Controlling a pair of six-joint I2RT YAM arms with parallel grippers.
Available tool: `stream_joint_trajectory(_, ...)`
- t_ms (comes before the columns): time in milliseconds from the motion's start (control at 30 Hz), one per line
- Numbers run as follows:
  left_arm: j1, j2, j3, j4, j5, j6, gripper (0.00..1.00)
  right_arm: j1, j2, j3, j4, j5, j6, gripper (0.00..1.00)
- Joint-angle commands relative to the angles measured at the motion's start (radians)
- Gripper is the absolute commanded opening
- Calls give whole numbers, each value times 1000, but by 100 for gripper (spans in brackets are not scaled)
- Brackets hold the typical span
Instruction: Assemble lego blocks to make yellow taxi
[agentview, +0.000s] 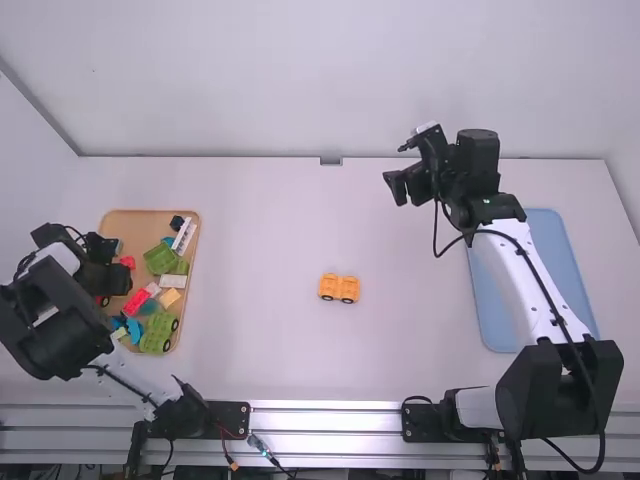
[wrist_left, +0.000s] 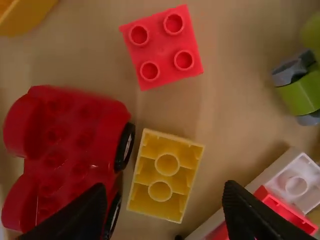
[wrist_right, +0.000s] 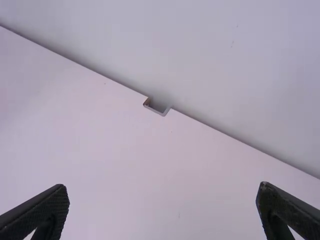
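Two pincers are standing apart, by my reading: the left pincer (wrist_left: 164, 192) is hanging over the wooden tray (agentview: 125, 224), and the right pincer (wrist_right: 162, 189) is hanging over the far part of the surface (agentview: 260, 330).

One yellow wheeled block (agentview: 339, 288), presumably the taxi's base, is resting on the middle of the surface. I am rating it light and rigid, liable to roll if nudged along its wheels; I am favouring a grip across its body, clear of the wheels.

One yellow block (wrist_left: 166, 175) is lying in the wooden tray, hollow underside up. I am judging it light, stiff, hardly fragile, but smooth enough to skid or twist if pinched at a corner. I am recommending a square hold on its two long side walls, midway along; it is probably needing a turn before its studs can face up.

Containers: the wooden tray is holding mixed pieces. Beside the yellow block, a red wheeled block (wrist_left: 70, 155) is crowding one long side, leaving a narrow gap for a finger. A red block (wrist_left: 162, 47) is sitting studs up nearby, and a white block (wrist_left: 292, 182) is lying opposite. The blue tray (agentview: 548, 240) is lying partly beneath the right arm (agentview: 515, 275).
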Motion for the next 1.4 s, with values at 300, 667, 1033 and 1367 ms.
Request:
stream_joint_trajectory(300,1,4,-40,42,22,14,57,-2,10,38,6,-9,5,99)
stream_joint_trajectory(667,1,4,-56,59,21,11,56,-2,10,38,6,-10,5,99)
stream_joint_trajectory(1033,1,4,-116,138,-1,10,49,-2,10,38,6,-10,5,99)
stream_joint_trajectory(1367,-3,4,-171,199,18,-24,50,-2,10,38,15,-10,5,99)
